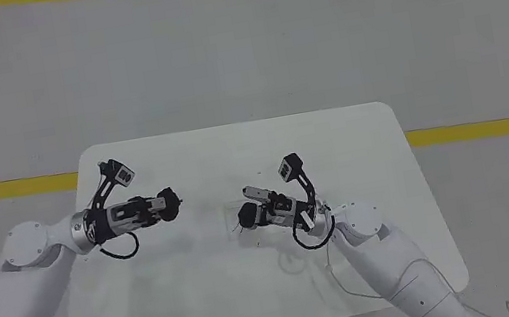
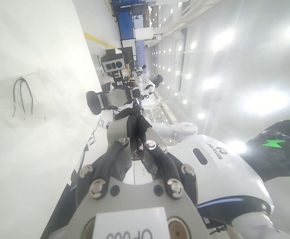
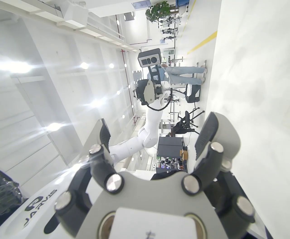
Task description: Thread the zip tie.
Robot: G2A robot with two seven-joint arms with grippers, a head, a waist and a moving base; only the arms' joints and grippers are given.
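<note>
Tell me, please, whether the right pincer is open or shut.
The right pincer is open: its fingers stand wide apart, with nothing between them.

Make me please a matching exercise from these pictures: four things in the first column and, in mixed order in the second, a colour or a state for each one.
Things
1. left claw
2. right claw
3. zip tie
4. floor stripe

Colour or state
A. yellow
B. open, with nothing between the fingers
C. dark, lying on the white table
D. shut

Right pairs: 1-D, 2-B, 3-C, 4-A.
</note>
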